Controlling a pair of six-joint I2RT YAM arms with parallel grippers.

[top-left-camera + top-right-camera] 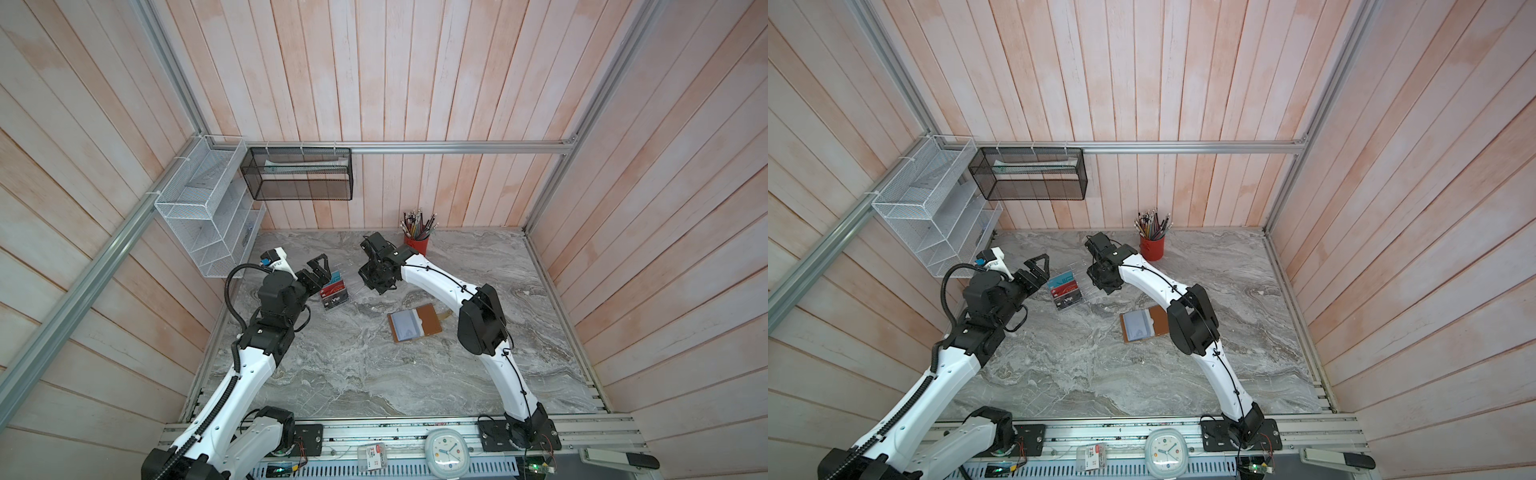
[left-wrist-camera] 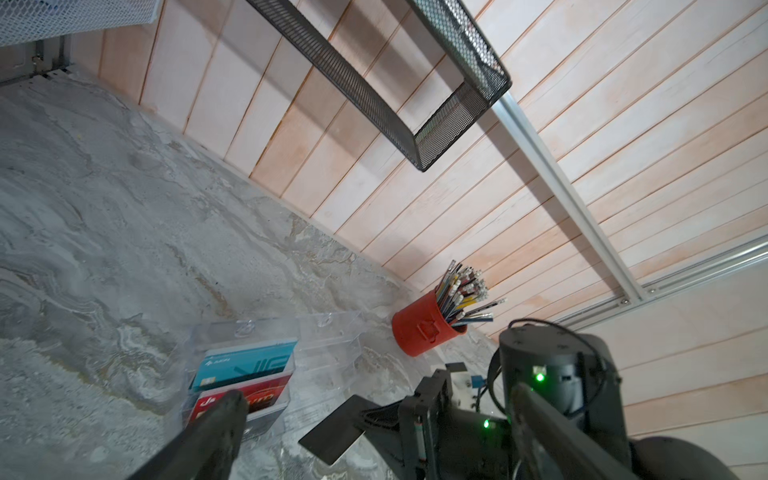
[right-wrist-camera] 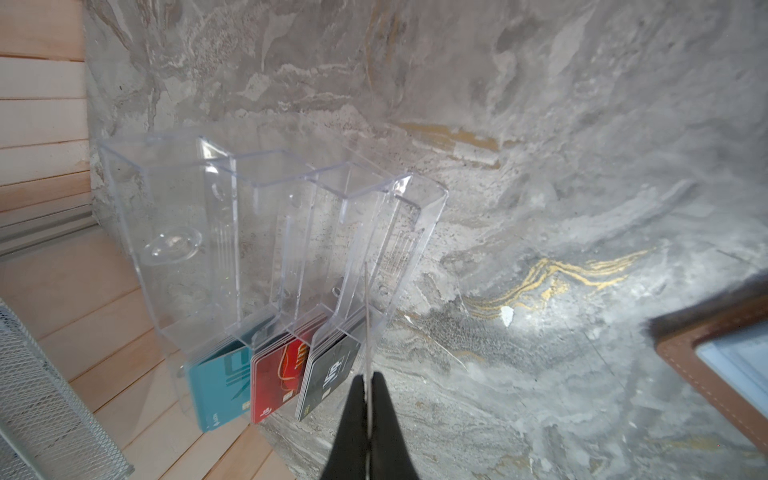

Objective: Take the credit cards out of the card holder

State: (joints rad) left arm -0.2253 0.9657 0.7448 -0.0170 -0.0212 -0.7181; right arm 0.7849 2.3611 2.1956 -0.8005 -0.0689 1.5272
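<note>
Over on the left of both top views, the left hand (image 1: 322,274) hangs with its jaws spread wide and nothing between them. It's just beside the clear acrylic rack (image 1: 351,284) holding the teal, red and black Vip cards (image 1: 333,292). At the rack's other end is the right hand (image 1: 366,279), too dark to read from up here tbh. Meanwhile the card holder (image 1: 432,320) lies flat and open on the marble desk (image 1: 374,374), pale sleeves up. It's close by the right arm's elbow and well apart from the rack.

Left wrist view: both fingers (image 2: 216,428) stand far apart, empty. Past them the right hand pinches a plain black credit card (image 2: 332,430) by one edge, up above the desk next to the rack.

Right wrist view: jaws clamped tight on that card, seen edge-on as a thin line. It's lined up with the rack's front tier, the one with the black Vip cards. Can't tell if it touches the rack. A corner of the card holder shows at the edge.
</note>
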